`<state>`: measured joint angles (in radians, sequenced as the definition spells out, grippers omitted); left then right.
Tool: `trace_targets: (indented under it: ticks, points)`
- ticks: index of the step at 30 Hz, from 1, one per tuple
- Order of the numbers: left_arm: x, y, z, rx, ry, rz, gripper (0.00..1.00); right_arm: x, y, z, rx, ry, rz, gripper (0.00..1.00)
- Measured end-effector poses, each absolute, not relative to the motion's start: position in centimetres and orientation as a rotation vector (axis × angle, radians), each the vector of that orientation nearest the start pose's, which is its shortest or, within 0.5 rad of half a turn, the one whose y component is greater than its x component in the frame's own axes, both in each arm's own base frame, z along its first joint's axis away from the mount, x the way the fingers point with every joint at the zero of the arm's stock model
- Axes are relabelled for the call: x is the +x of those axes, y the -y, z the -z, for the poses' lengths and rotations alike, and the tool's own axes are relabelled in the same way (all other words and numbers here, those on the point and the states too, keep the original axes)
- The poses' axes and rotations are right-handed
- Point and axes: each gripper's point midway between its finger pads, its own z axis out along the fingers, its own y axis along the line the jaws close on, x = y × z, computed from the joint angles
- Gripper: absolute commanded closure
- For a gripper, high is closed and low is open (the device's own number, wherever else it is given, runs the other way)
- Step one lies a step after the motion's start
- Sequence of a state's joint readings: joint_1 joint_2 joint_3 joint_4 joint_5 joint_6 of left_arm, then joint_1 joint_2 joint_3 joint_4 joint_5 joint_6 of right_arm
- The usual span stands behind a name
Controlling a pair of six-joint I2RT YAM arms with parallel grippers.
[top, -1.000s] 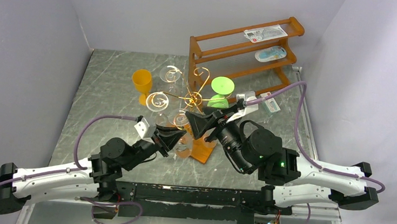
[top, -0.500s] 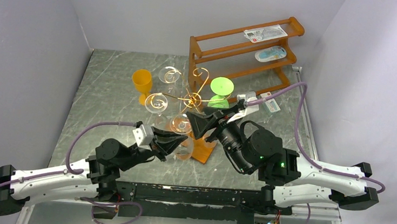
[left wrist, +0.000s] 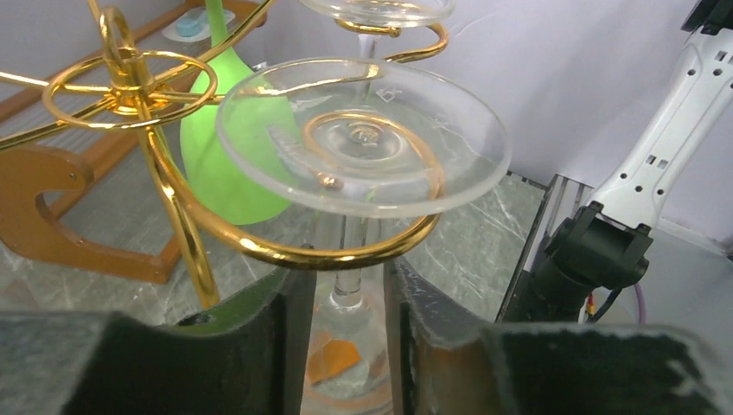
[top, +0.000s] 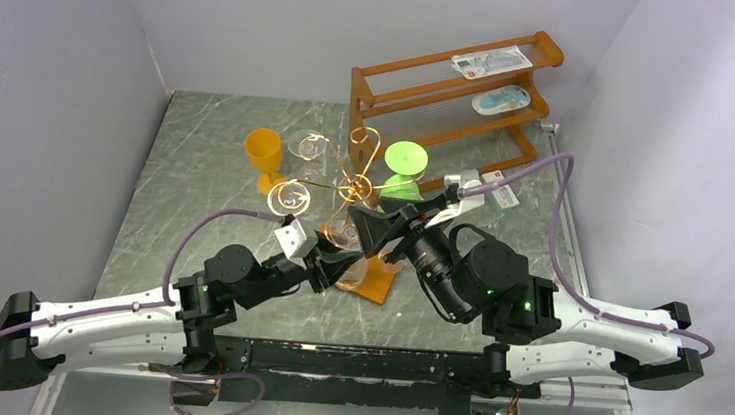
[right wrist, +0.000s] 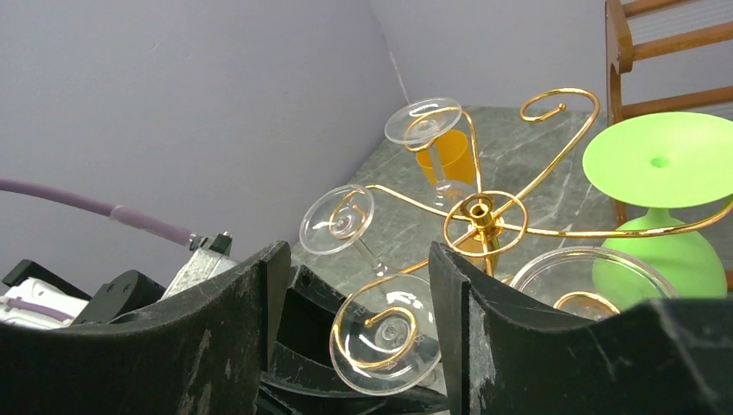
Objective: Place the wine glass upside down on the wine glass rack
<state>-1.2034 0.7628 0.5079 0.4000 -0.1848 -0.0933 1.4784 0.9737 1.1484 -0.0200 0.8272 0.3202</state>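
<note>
The clear wine glass hangs upside down, its foot lying tilted on a curled arm of the gold wire wine glass rack. It also shows in the right wrist view. My left gripper sits under that arm, its fingers close on either side of the stem where it meets the bowl, letting go of the glass. My right gripper hovers open and empty just above and right of it, jaws wide apart. The rack's orange-brown base lies under both grippers.
A green glass and three more clear glasses hang on other rack arms. An orange cup stands left of the rack. The brown three-tier shelf is behind it, with a small packet at its foot.
My left arm has moved only a little, and the foot of the clear glass now sits on a scroll arm. The right arm has barely moved.
</note>
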Motion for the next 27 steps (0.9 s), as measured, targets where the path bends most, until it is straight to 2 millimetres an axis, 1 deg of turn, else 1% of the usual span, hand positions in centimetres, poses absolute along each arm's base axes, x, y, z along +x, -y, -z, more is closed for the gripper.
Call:
trace_targets:
  ticks: [2, 4, 8, 11, 14, 16, 19, 21, 24, 26, 27]
  points:
    - [14.6, 29.7, -28.6, 0.634, -1.360, 0.929, 0.45, 14.8, -29.5, -42.7, -0.157, -1.518, -0.876, 0.37]
    - [14.5, 29.3, -28.7, 0.621, -1.362, 0.938, 0.38, 14.8, -29.4, -42.8, -0.152, -1.516, -0.882, 0.37]
    - [13.9, 28.0, -29.3, 0.604, -1.351, 0.962, 0.29, 14.8, -29.3, -42.9, -0.150, -1.515, -0.883, 0.37]
    - [12.8, 27.0, -29.6, 0.623, -1.345, 0.994, 0.26, 14.8, -29.3, -42.9, -0.150, -1.515, -0.883, 0.37]
    - [11.6, 26.2, -29.3, 0.674, -1.359, 1.015, 0.26, 14.8, -29.2, -42.9, -0.153, -1.513, -0.875, 0.37]
    - [10.7, 25.7, -29.5, 0.719, -1.368, 1.032, 0.27, 14.9, -29.2, -42.9, -0.156, -1.512, -0.871, 0.37]
    - [9.8, 24.6, -31.1, 0.753, -1.371, 1.037, 0.30, 14.9, -29.2, -42.9, -0.159, -1.510, -0.864, 0.37]
    - [9.9, 23.4, -33.2, 0.730, -1.370, 1.012, 0.32, 14.9, -29.1, -42.9, -0.161, -1.508, -0.860, 0.37]
    - [11.0, 20.9, -36.9, 0.623, -1.369, 0.952, 0.31, 15.0, -29.1, -43.0, -0.164, -1.504, -0.856, 0.37]
    - [12.1, 19.1, -39.0, 0.522, -1.371, 0.903, 0.29, 15.0, -29.0, -43.0, -0.165, -1.502, -0.854, 0.37]
    - [12.9, 17.9, -40.1, 0.444, -1.383, 0.862, 0.29, 15.0, -29.0, -43.1, -0.164, -1.500, -0.855, 0.37]
